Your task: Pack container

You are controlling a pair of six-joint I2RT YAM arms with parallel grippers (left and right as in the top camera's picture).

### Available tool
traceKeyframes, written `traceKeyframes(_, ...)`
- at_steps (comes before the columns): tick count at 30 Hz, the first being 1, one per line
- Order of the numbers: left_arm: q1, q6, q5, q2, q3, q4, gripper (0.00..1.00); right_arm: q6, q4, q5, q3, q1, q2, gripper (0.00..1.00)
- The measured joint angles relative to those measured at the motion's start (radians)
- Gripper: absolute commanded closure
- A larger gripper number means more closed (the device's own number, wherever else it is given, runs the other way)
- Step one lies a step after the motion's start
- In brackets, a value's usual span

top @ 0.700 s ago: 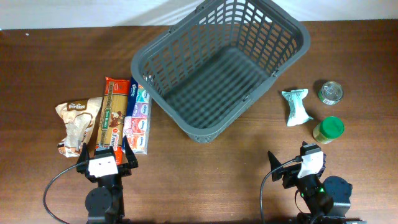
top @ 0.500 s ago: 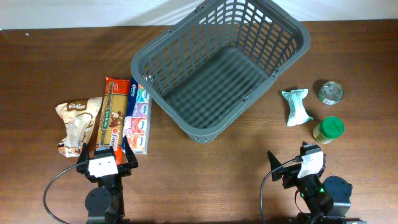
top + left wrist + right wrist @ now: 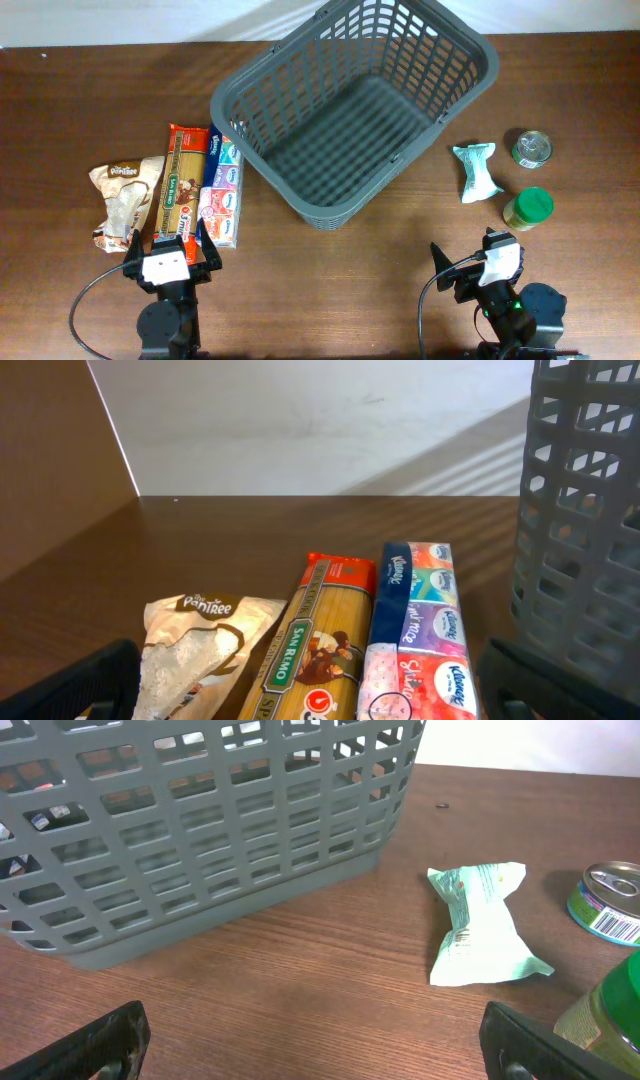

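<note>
Snack bag, spaghetti, tissues, pale green pouch, tin can, green-lidded jar

No change visible. Unmoved: left gripper, right gripper by near edge of table, jaws as wide as before; basket toward far edge likewise.

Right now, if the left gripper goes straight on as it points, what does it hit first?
Probably the spaghetti pack, lying centred just ahead of the open left gripper. The tissue pack beside it may catch one finger; gripper height is unclear.
</note>
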Motion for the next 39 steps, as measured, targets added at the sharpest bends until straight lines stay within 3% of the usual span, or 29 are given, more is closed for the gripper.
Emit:
traceKeyframes(13,0.0,0.0,0.004,0.0,0.0,0.001,0.01,0.001,0.002,0.0,0.0,0.0,0.0,0.01)
traceKeyframes(17,0.001,0.0,0.083,0.0,0.0,-0.005,0.01,0.016,0.038,-0.024,0.0,0.0,0.0,0.01)
traceKeyframes(21,0.001,0.0,0.18,0.002,0.064,-0.159,0.01,0.135,0.116,-0.113,0.005,0.0,0.0,0.01)
traceKeyframes(26,0.001,0.0,0.156,0.091,0.333,-0.36,0.01,0.246,0.028,-0.146,0.106,0.0,0.03,0.01)
traceKeyframes(32,0.001,0.019,0.114,0.397,0.676,-0.499,0.01,0.216,-0.172,-0.079,0.513,0.0,0.294,0.01)
traceKeyframes(35,0.006,0.061,0.107,0.634,0.889,-0.576,0.01,0.08,-0.394,-0.037,0.866,0.0,0.549,0.01)
traceKeyframes(39,0.043,0.08,0.117,0.885,1.141,-0.671,0.01,0.022,-0.624,-0.042,1.275,0.0,0.822,0.01)
